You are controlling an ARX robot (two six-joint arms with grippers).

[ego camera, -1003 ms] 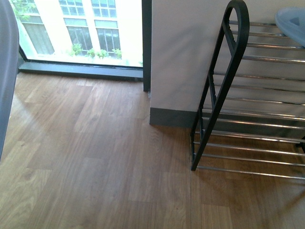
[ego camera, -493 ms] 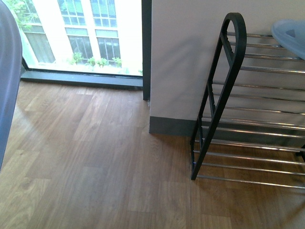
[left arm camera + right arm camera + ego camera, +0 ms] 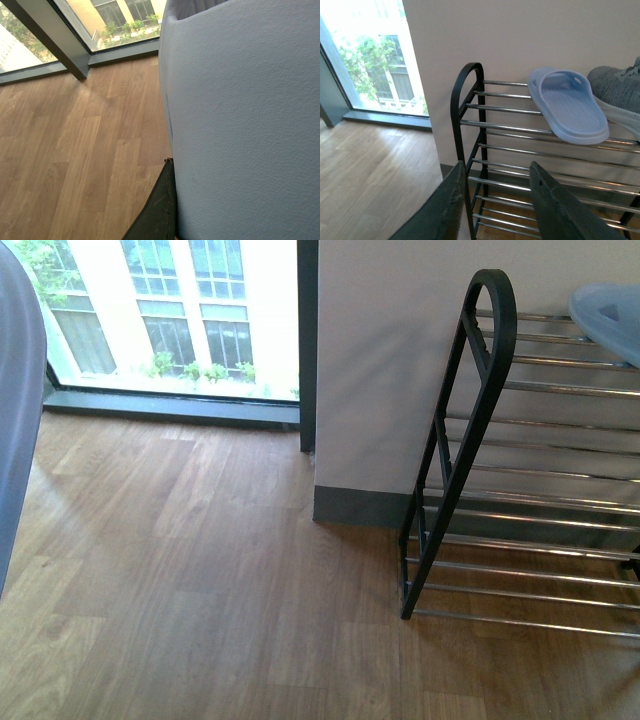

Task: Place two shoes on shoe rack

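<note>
The right gripper [image 3: 495, 205] is facing the shoe rack [image 3: 470, 130] with its jaws standing apart and holding nothing — the rack's black end frame is showing straight through the gap. One grey knit sneaker [image 3: 620, 92] is already lying on the top tier, toe pointing toward a pale blue slipper [image 3: 567, 102] just beside it, its long axis running along the chrome bars. The second sneaker is not showing in any view, so I cannot tell which way it lies from either arm. The left wrist camera is pressed near a pale grey padded surface [image 3: 245, 125] above the wooden floor [image 3: 75, 150]; only a dark edge of that gripper [image 3: 157, 210] is showing, so its jaws cannot be judged.
</note>
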